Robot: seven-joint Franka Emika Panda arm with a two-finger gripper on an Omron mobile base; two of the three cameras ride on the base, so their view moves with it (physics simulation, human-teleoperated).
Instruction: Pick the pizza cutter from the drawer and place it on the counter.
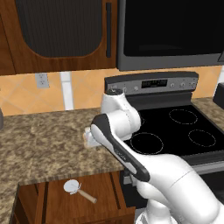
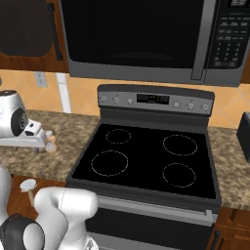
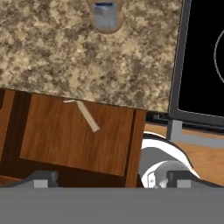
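At the left of the left base view, the shallow reddish-brown wooden drawer (image 1: 52, 203) stands pulled out below the thick edge of the broad speckled brown-and-tan granite desk (image 1: 39, 144), which is why the small pizza cutter with its pale round disc wheel and short tan wooden handle (image 1: 78, 190) lies exposed on the drawer floor, wheel toward the desk edge and handle angled away. It lies loose, apart from the arm. Further right, the white arm reaches out over the desk edge, and its claw (image 1: 89, 138) hangs above the granite beside the black glass stove top (image 1: 175, 127), probably poised to descend. From here I cannot tell how wide its jaws stand. The hand view supplies that: the two dark tips sit far apart at the bottom with nothing between them (the cutter's wheel is mostly hidden there under the desk's overhang, the handle plain). The right base view adds the wheel beside the arm.
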